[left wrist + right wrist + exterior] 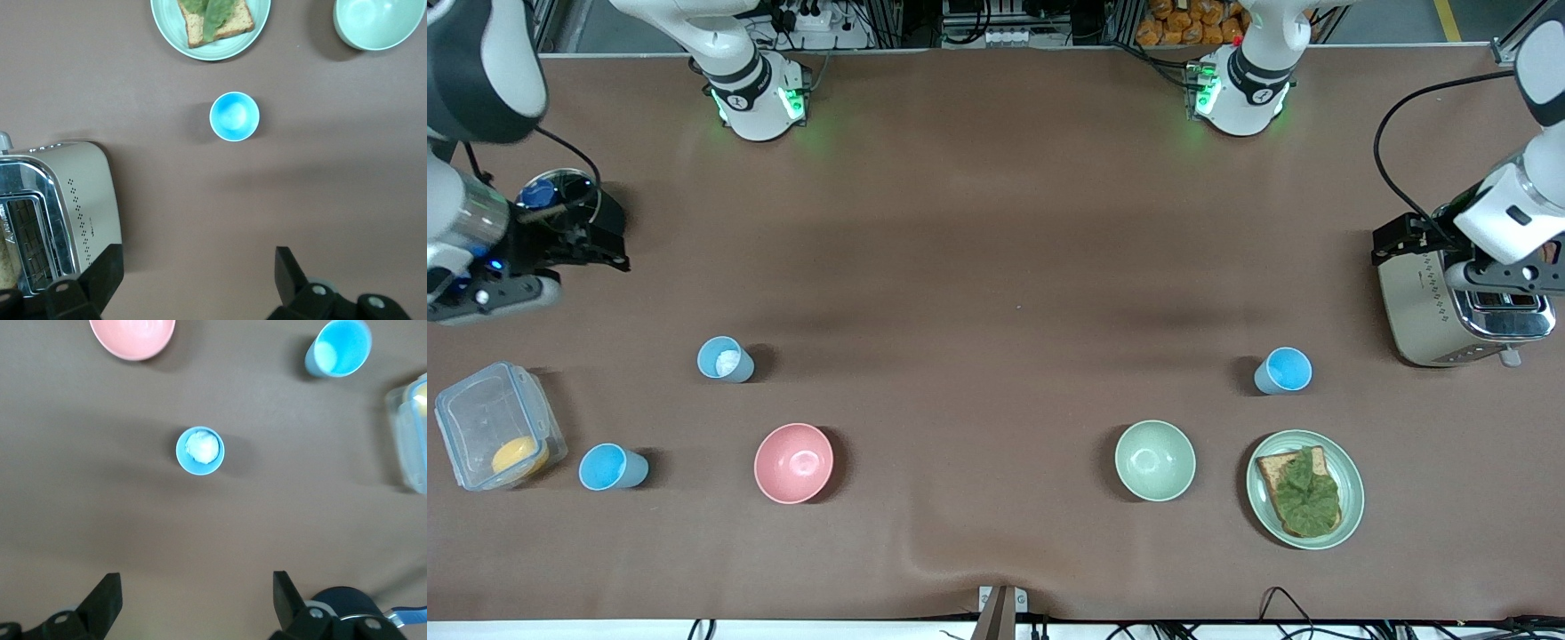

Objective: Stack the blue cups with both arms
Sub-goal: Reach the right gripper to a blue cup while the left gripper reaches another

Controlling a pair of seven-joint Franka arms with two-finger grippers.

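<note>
Three blue cups stand upright on the brown table. A paler cup [725,359] with something white inside is toward the right arm's end and shows in the right wrist view [200,451]. A brighter cup [612,467] stands nearer the front camera beside a clear container, also in the right wrist view [337,348]. A third sky-blue cup [1284,370] stands toward the left arm's end and shows in the left wrist view [234,117]. My right gripper [596,236] [197,587] is open and empty above the table. My left gripper [1405,238] [198,263] is open and empty beside the toaster.
A pink bowl [793,462] and a green bowl [1154,460] sit toward the front. A green plate [1352,480] holds toast with lettuce. A toaster [1458,311] stands under the left arm. A clear lidded container [494,427] and a dark round jar [551,191] are at the right arm's end.
</note>
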